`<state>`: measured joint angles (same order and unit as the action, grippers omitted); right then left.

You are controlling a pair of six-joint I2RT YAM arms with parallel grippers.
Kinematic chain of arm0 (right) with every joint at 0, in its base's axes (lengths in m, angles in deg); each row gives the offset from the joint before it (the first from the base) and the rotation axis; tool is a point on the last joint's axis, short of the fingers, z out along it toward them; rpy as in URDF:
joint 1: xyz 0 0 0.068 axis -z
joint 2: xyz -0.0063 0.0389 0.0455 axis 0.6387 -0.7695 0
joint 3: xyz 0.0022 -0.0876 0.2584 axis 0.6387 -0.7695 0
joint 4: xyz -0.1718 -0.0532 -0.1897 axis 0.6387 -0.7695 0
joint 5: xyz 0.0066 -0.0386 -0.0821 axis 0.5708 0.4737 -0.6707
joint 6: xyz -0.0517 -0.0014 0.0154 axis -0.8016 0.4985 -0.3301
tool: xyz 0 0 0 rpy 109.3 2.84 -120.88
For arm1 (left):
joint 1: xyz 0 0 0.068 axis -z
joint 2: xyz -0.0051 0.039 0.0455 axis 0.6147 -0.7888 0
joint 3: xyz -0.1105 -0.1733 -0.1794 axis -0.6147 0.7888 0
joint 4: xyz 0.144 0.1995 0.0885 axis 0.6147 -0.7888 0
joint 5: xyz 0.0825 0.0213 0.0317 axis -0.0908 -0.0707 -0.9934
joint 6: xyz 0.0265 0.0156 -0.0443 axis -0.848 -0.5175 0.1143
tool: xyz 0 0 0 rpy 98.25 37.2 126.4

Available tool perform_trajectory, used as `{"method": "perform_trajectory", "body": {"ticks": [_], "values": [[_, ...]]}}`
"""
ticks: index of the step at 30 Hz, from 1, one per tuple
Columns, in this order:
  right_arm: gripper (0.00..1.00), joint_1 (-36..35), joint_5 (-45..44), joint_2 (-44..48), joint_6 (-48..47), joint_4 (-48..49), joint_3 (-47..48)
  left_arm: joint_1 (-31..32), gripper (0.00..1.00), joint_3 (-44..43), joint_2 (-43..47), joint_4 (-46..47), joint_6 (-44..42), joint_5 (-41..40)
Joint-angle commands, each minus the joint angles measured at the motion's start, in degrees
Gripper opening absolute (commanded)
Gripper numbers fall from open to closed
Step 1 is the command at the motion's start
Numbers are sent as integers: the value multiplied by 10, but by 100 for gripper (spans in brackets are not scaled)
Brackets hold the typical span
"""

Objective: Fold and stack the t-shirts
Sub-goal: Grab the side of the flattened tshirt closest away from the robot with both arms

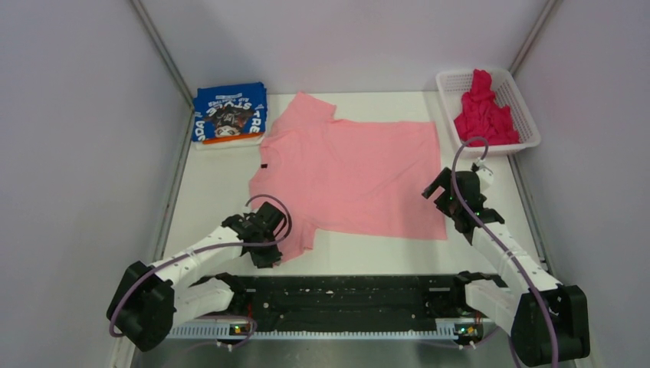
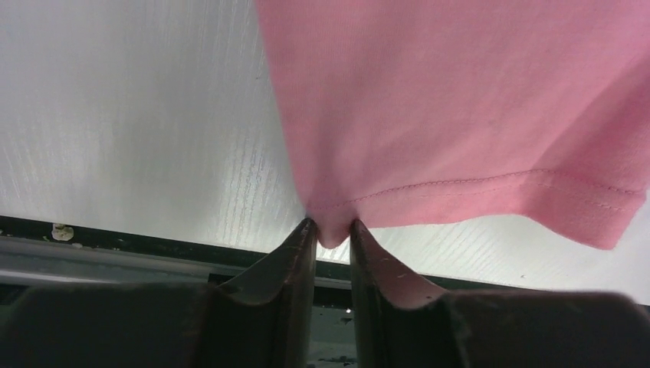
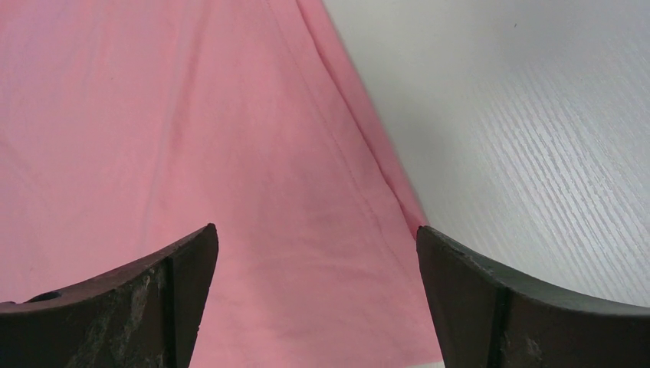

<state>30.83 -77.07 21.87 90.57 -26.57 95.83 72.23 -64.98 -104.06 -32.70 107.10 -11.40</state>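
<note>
The light pink t-shirt (image 1: 352, 172) lies spread flat across the middle of the table. My left gripper (image 1: 270, 247) is at its near left sleeve and is shut on a pinch of the sleeve hem, seen in the left wrist view (image 2: 332, 230). My right gripper (image 1: 443, 201) is open over the shirt's right edge near the hem; in the right wrist view (image 3: 316, 253) the pink cloth (image 3: 192, 138) lies between the spread fingers. The blue t-shirt (image 1: 228, 113) with white lettering lies folded at the back left. The magenta t-shirt (image 1: 484, 111) is bunched in the basket.
A white mesh basket (image 1: 523, 103) stands at the back right corner. Grey walls close in the table on the left, right and back. A black rail (image 1: 345, 295) runs along the near edge between the arm bases.
</note>
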Motion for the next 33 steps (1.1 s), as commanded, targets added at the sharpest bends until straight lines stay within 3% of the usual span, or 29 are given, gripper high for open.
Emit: {"method": "perform_trajectory", "body": {"ticks": [1,4,15,21,24,28,33], "values": [[99,0,-10,6,6,-25,22,4,22,5,-13,31,-5,-12],[99,0,3,16,9,-48,17,3,0,5,-10,36,-14,-11],[92,1,13,89,55,-211,-37,4,0,16,41,47,-41,36],[76,0,31,94,70,-184,-68,3,0,18,77,38,-39,40],[60,0,44,74,67,-170,-76,3,0,13,73,31,-34,32],[56,0,42,58,68,-167,-85,4,0,12,75,28,-29,35],[39,0,15,54,74,-152,-94,4,0,13,79,25,-20,36]]}}
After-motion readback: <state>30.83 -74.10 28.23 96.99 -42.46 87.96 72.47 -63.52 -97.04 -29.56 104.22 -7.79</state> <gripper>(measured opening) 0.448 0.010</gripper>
